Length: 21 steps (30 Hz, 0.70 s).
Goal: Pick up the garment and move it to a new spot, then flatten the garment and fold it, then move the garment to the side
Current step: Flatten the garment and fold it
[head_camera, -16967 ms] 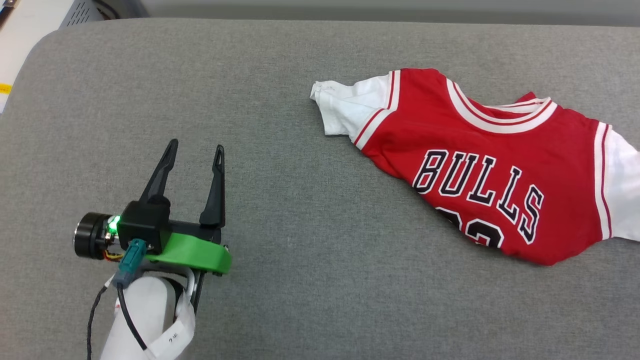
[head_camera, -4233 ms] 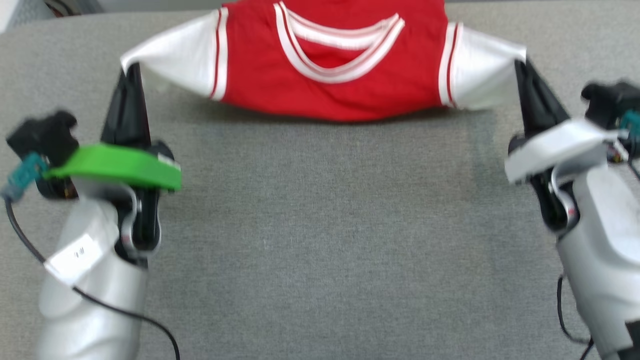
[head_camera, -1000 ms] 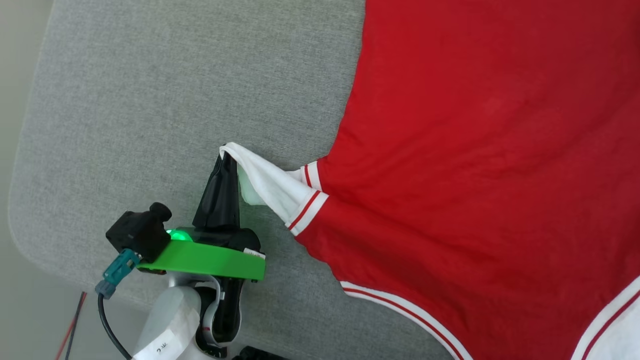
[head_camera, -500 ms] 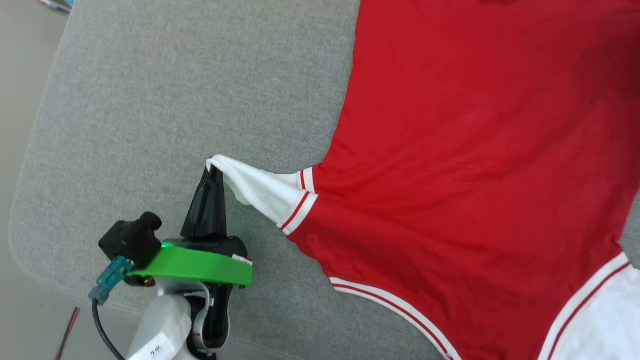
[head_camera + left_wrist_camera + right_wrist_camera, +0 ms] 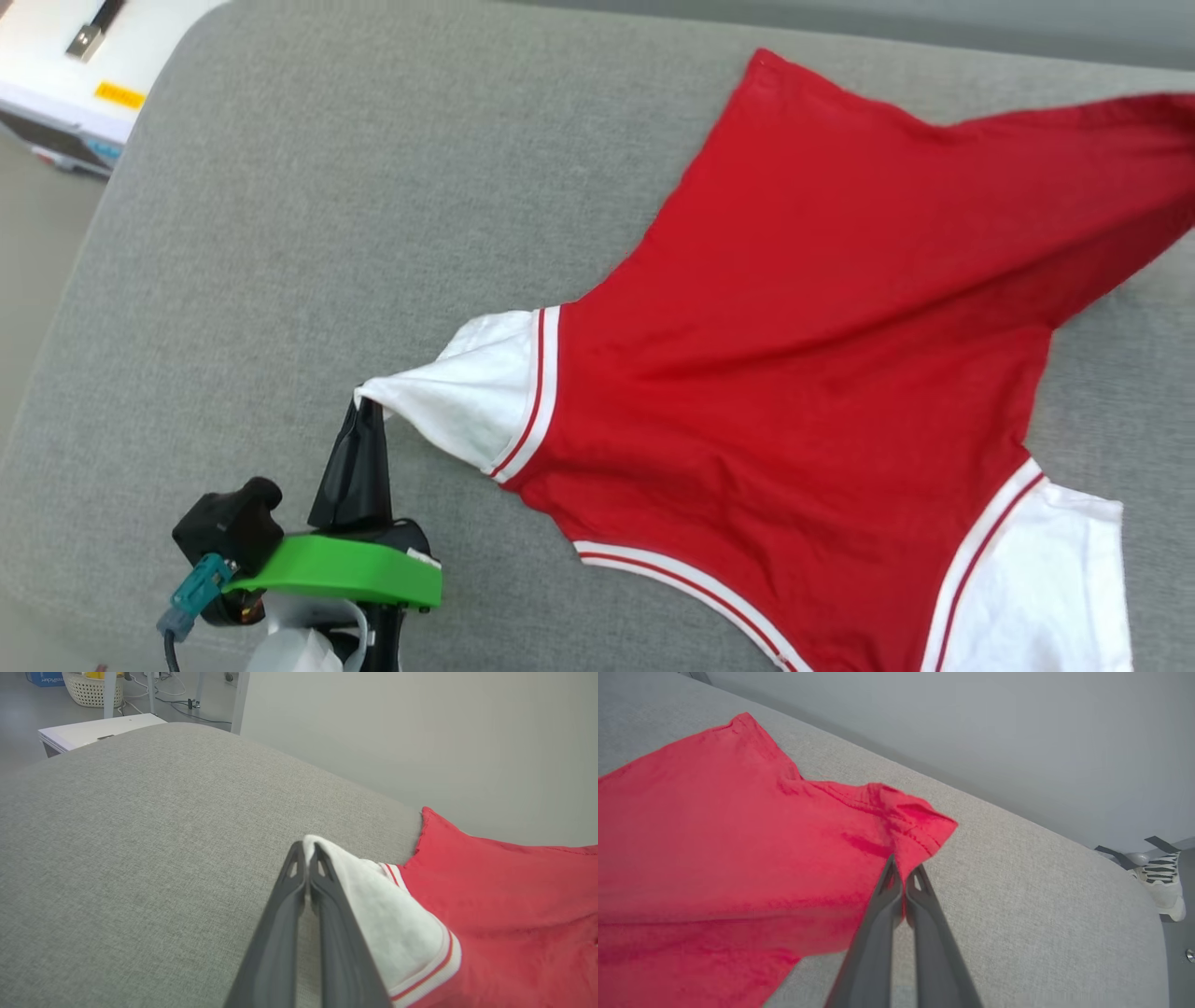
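Closing within the last second, the right gripper [image 5: 903,864] now pinches the garment's [image 5: 794,373] far-right hem corner [image 5: 920,826]; the left gripper [image 5: 362,408] clamps a sleeve [image 5: 467,401]. Relocated and spread face-down on the worktop [image 5: 327,187]; flattening underway, folding remains.

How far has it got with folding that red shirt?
Done: the red jersey lies mostly spread on the grey padded table, plain side up. In hand: the left gripper pinches a white sleeve tip and the right gripper pinches a red hem corner; that corner is raised and wrinkled. Left: flattening, every fold, and moving it aside.
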Tool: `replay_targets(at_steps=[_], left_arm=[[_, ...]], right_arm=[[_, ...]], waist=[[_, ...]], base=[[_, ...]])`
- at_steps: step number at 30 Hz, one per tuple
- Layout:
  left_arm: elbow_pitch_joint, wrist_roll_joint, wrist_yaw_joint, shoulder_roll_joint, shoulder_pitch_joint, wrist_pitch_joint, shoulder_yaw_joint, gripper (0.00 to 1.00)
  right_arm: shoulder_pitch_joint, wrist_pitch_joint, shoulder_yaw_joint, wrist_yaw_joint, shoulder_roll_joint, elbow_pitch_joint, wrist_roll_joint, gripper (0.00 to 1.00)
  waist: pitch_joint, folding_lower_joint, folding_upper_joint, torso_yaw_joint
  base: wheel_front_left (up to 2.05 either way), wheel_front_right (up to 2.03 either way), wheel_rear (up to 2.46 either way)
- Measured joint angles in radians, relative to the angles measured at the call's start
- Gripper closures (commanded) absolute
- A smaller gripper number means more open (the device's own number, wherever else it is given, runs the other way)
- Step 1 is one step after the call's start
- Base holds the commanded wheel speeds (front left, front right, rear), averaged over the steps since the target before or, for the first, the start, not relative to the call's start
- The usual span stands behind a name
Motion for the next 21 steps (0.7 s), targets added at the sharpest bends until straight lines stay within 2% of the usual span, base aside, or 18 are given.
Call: replay_targets(at_steps=[6, 9, 15, 19, 21], left_arm=[[-0.007, 0.008, 0.0, 0.0, 0.038, 0.0, 0.021, 1.0], [-0.009, 0.016, 0.0, 0.0, 0.054, 0.0, 0.028, 1.0], [-0.001, 0.023, 0.0, 0.0, 0.07, 0.0, 0.037, 1.0], [0.005, 0.023, -0.007, 0.0, 0.072, 0.0, 0.038, 1.0], [0.007, 0.023, -0.008, 0.0, 0.072, 0.0, 0.037, 1.0]], right_arm=[[0.285, -0.028, -0.166, 0.0, -0.02, -0.107, -0.003, 1.0], [0.447, -0.026, -0.271, 0.0, 0.01, -0.162, -0.017, 1.0], [0.774, 0.015, -0.462, 0.0, 0.155, -0.291, -0.101, 1.0], [0.927, 0.042, -0.537, 0.0, 0.29, -0.351, -0.137, 1.0], [0.982, 0.054, -0.564, 0.0, 0.337, -0.363, -0.155, 1.0]], waist=[[-0.055, 0.0, 0.0, -0.047], [-0.077, 0.0, 0.0, -0.068], [-0.115, 0.0, 0.0, -0.097], [-0.129, 0.0, 0.0, -0.105], [-0.131, -0.0001, 0.0, -0.104]], base=[[0.0, 0.0, 0.0], [0.0, 0.0, 0.0], [0.0, 0.0, 0.0], [0.0, 0.0, 0.0], [0.0, 0.0, 0.0]])
